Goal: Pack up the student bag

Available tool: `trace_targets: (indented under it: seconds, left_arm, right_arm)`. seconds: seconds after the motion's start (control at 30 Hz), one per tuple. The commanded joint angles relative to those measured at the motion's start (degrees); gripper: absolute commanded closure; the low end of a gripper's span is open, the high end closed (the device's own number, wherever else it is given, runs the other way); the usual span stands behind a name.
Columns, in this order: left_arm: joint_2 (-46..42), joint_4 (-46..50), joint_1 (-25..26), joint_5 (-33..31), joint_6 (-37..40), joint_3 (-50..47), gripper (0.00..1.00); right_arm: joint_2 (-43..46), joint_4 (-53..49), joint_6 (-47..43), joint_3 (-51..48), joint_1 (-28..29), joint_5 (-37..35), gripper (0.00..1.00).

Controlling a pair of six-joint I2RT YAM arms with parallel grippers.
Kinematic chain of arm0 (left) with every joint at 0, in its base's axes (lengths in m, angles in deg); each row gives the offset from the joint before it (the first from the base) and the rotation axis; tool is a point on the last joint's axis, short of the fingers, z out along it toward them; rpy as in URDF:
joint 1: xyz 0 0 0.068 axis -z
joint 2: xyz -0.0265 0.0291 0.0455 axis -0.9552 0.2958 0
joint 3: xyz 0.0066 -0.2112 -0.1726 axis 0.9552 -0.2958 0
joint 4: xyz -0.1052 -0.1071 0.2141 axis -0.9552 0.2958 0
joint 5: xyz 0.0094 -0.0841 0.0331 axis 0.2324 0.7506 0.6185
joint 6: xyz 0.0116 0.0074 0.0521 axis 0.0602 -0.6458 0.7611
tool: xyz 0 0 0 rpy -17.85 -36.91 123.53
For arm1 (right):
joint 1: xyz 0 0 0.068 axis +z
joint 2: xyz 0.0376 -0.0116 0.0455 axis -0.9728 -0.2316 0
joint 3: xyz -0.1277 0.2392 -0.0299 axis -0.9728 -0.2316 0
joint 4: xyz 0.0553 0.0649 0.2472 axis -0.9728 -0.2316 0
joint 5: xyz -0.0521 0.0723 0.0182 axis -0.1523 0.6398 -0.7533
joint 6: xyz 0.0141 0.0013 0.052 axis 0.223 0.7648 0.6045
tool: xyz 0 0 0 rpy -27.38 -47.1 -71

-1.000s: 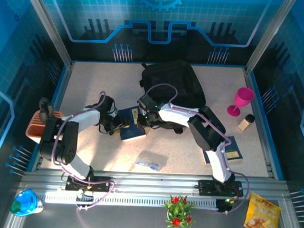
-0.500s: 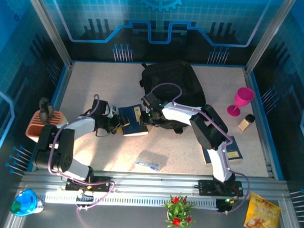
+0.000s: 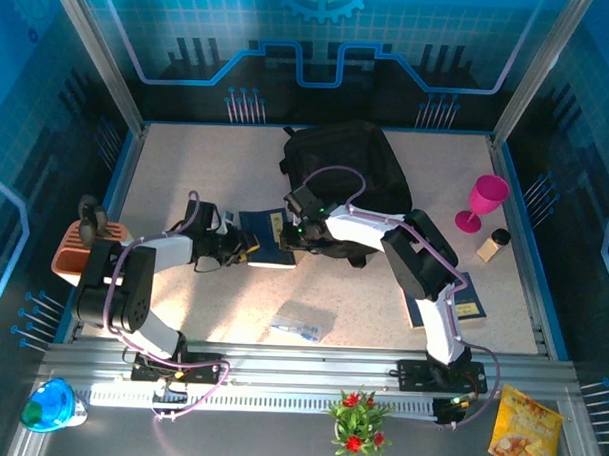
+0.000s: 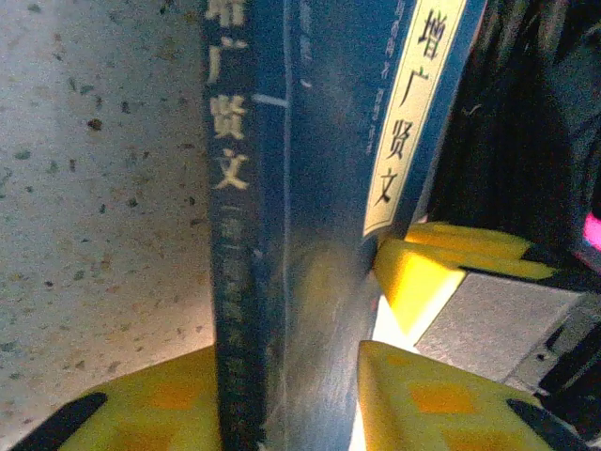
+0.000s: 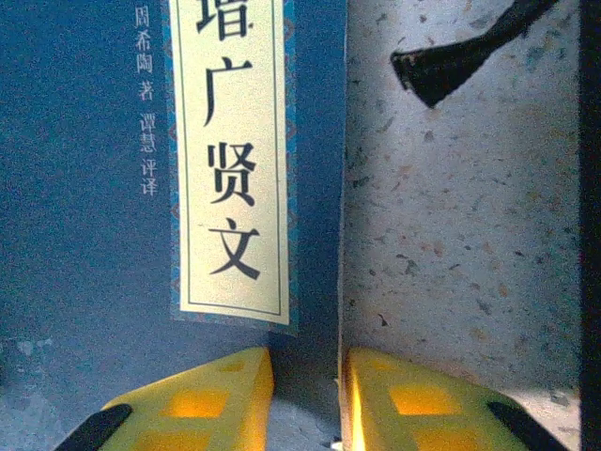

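Observation:
The student bag (image 3: pixel 347 167), black and soft, lies at the back middle of the table. In front of it a dark-blue book (image 3: pixel 267 243) is tipped up off the table. My left gripper (image 3: pixel 241 252) is shut on its spine (image 4: pixel 268 235), with a yellow fingertip (image 4: pixel 160 404) pressing on each side. My right gripper (image 3: pixel 295 233) is at the book's other edge (image 5: pixel 315 235), its jaws a narrow gap apart. One of its fingertips (image 5: pixel 202 404) is over the cover and the other is over the table.
A second blue book (image 3: pixel 460 304) lies under the right arm. A pink goblet (image 3: pixel 488 198) and a small jar (image 3: pixel 493 245) stand at the right. A clear packet (image 3: pixel 301 320) lies near the front. An orange holder (image 3: pixel 80 250) sits at the left edge.
The left gripper has closed on the book's spine. The book has tipped up from flat and looks narrower from above. The right gripper stayed at the book's edge.

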Motion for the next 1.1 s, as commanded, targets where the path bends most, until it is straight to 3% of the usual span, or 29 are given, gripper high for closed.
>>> trace_targets:
  seconds: [0.0,0.17,0.3,0.53,0.7,0.83,0.97,1.07]
  left_arm:
    - [-4.04,0.63,-0.08,-0.72,0.84,0.28,0.81]
    - [-11.65,6.04,-0.05,-6.46,1.85,1.51,0.90]
    - [-17.90,7.30,0.03,-8.96,-0.16,2.15,0.91]
    - [-23.02,5.65,1.62,-12.03,-6.03,8.65,0.89]
    - [-21.70,-5.47,4.75,-15.64,-14.67,10.00,0.89]
    - [-16.98,-15.87,9.33,-18.94,-22.03,10.09,0.89]
    - [-11.08,-25.25,14.88,-22.68,-27.69,10.97,0.89]
    - [-6.68,-27.89,18.80,-25.73,-30.03,13.08,0.89]
  right_arm:
    - [2.34,-3.29,-0.85,-1.59,-0.31,-0.79,0.66]
    - [11.97,-1.27,-1.48,-3.12,-1.00,-0.97,0.51]
    - [18.67,-1.52,0.75,-4.23,-2.95,-1.64,0.41]
    - [30.35,4.17,6.41,-13.25,-10.20,-0.27,0.31]
    - [37.92,8.07,9.91,-20.09,-15.25,1.35,0.23]
    - [42.39,17.40,15.75,-27.01,-18.52,7.21,0.14]
    - [44.06,26.63,20.85,-31.95,-19.93,11.87,0.04]
    - [43.25,30.62,23.65,-32.75,-20.17,13.80,0.01]
